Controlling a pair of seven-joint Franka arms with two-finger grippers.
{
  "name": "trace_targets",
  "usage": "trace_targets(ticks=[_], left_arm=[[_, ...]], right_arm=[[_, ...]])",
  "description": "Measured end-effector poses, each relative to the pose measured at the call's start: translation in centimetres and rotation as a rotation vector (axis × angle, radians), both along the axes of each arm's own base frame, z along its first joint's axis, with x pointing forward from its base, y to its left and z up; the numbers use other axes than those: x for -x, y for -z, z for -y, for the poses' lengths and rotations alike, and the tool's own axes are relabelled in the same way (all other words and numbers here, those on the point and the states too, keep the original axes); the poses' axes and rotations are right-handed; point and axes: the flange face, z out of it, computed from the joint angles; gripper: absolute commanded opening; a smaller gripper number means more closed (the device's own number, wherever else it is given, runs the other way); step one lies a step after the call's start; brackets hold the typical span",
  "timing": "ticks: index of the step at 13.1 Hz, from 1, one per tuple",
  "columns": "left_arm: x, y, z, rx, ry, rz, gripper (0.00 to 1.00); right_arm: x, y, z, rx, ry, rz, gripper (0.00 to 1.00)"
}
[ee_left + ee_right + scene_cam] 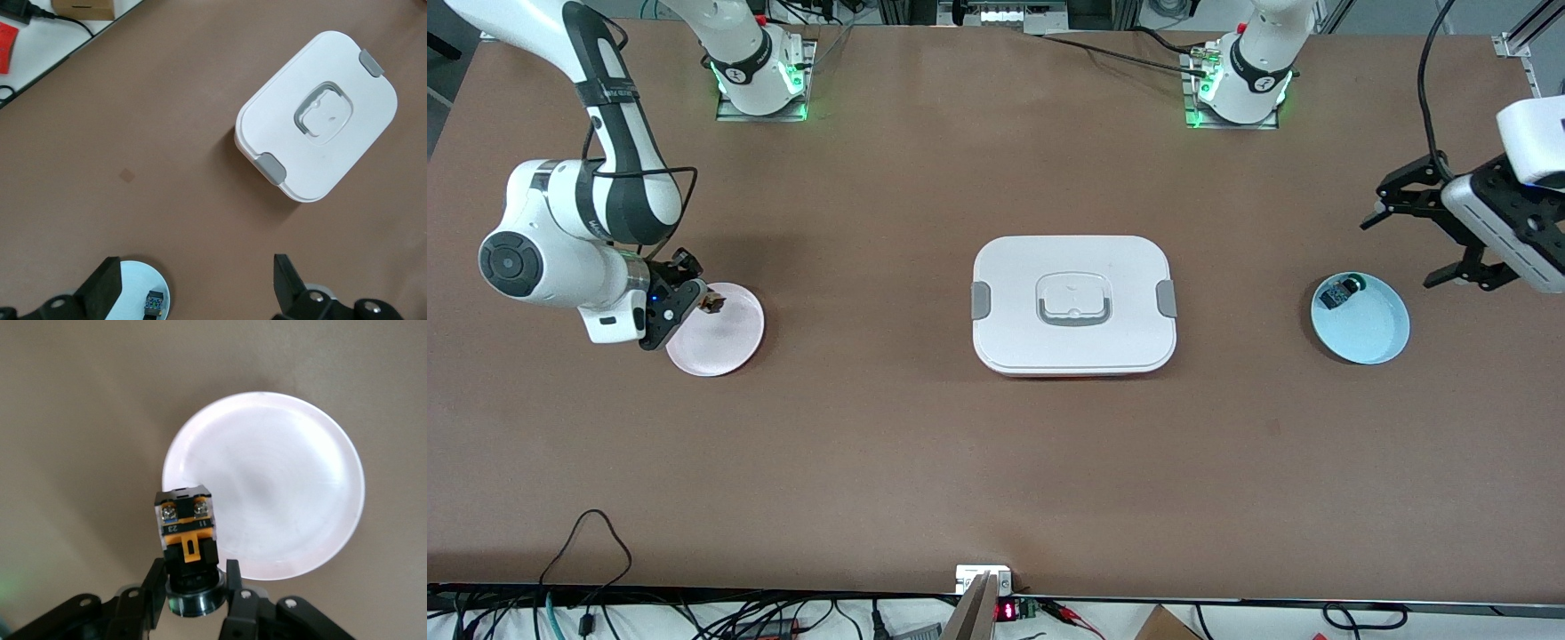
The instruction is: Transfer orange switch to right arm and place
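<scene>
Step in hand: the placing stage, by my reading. The handover looks done, since the orange switch (pixel 187 532) sits in the right pincer (pixel 710 303) and not in the other one.

Right pincer: closed on the orange switch, 1 finger (pixel 154 585) on each side of its lower body, holding it over the pink plate (pixel 725 342) at the right arm's end of the bench (pixel 996 462).

Orange switch: in the air above the pink plate's edge, terminal end with 2 screws pointing away from the pincer. In the right wrist view it overlaps the rim of the plate, not its middle.

Left pincer (pixel 1427 236): spread wide and holding nothing, waiting above the bench beside the blue plate (pixel 1378 342) at the left arm's end.

Blue plate: holds 1 small black part (pixel 1336 293) with a green cap, lying near the rim.

White box (pixel 1074 305): lid on, grey clips at both ends, mid-bench between the 2 plates and well apart from each.

Progress: nearly complete, only the set-down and release remain.

Next move calls for: shifting the switch toward the plate's middle, lowering until it touches the plate, then opening the fingers and lifting straight off.

Risk: released from height or at the rim, the stubby part could roll or tip off the plate onto the bench.
</scene>
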Motion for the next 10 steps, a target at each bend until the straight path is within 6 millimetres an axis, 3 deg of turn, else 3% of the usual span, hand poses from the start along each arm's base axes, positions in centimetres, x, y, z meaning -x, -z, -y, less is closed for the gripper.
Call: trace_targets(ticks=[4, 7, 10], left_arm=[[0.1, -0.3, -1.3, -0.007, -0.029, 0.005, 1.0], [1.1, -1.3, -2.5, -0.038, -0.146, 0.001, 1.0], [2.8, -1.4, -0.7, -0.134, -0.32, -0.046, 1.0]], right_arm=[[-0.7, 1.7, 1.6, 0.002, -0.17, 0.089, 0.21], [-0.5, 3.6, 2.7, -0.005, -0.25, 0.138, 0.21], [-0.3, 5.5, 3.5, -0.01, -0.275, 0.138, 0.21]])
